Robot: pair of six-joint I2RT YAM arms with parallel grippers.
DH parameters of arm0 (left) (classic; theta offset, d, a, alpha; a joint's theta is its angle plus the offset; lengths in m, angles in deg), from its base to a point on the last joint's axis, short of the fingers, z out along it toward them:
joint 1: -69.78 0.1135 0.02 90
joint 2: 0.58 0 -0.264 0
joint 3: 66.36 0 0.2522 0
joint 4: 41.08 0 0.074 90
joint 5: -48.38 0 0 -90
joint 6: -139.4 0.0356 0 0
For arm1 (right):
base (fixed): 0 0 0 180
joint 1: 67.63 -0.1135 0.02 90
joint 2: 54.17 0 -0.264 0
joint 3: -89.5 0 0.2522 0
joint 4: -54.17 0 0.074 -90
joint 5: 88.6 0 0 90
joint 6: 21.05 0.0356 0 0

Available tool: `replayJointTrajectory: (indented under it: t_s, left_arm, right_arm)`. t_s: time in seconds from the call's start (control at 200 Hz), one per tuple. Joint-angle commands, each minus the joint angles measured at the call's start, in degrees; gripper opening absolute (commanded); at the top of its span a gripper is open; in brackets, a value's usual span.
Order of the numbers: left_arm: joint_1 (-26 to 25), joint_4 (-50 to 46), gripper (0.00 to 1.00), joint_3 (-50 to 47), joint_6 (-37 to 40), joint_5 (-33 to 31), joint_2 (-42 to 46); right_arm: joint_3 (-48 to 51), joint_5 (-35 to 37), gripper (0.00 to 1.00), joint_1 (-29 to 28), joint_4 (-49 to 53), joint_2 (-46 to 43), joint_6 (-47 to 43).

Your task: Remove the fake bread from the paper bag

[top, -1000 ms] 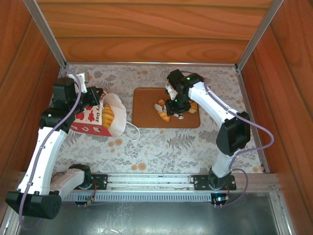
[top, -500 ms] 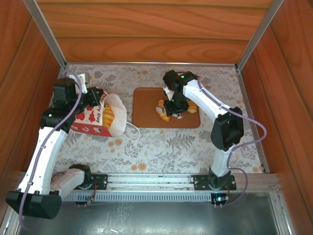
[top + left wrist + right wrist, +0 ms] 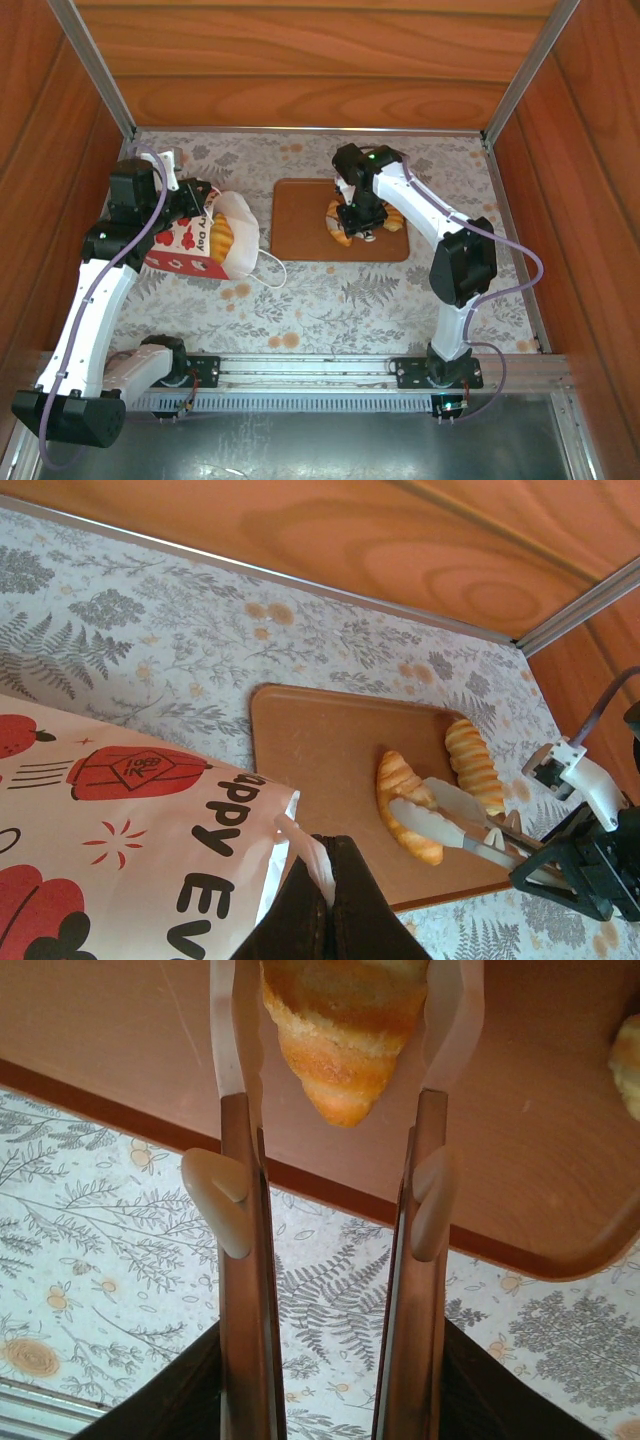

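Top external view: the right hand (image 3: 352,222) hangs over the brown tray (image 3: 300,215) with a croissant (image 3: 341,236) between its fingers, over the tray's right half. From the right wrist, the pale fingertips (image 3: 228,1040) stand either side of the croissant's tapered end, moderately apart. Whether they press it or merely flank it I cannot tell. The left wrist view puts that croissant over the tray, though whether it is resting there or held above it I cannot tell either. I judge the step to be setting this piece down. To do it well, the fingers should part fully, then lift straight up, so the pads do not drag the piece sideways.

A second croissant (image 3: 393,218) lies just beside it, toward the tray's right edge. It is the likeliest thing to get knocked, so any retreat should keep off that side.

The left hand (image 3: 195,203) is closed tight on the upper cord handle of the paper bag (image 3: 180,248). The bag lies on its side on the bench (image 3: 330,300), left of the tray, with its mouth facing the tray. More fake bread (image 3: 220,235) shows inside the mouth, so the task looks only partly done. A cord handle (image 3: 272,268) trails on the bench in front of the mouth and could snag fingers reaching in.
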Motion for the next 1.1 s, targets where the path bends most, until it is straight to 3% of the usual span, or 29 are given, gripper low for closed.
replayJointTrajectory:
  t_s: [0.0,0.35,0.78,1.095]
  left_arm:
    - [-0.3,2.0,0.00,-0.3,-0.3,-0.1,0.9]
    - [-0.3,2.1,0.00,-0.6,-0.1,-0.1,0.9]
    - [-0.2,2.4,0.00,-1.0,0.0,0.2,0.2]
    - [-0.3,2.6,0.00,-1.2,-0.1,0.5,0.0]
  right_arm:
    - [-3.0,2.4,0.48,1.4,1.3,0.5,0.9]
    - [-7.9,4.3,0.48,4.6,2.5,5.5,3.3]
    - [-6.9,7.2,0.53,6.3,2.6,4.7,3.7]
    - [-5.8,6.6,0.48,6.5,2.6,3.8,4.9]
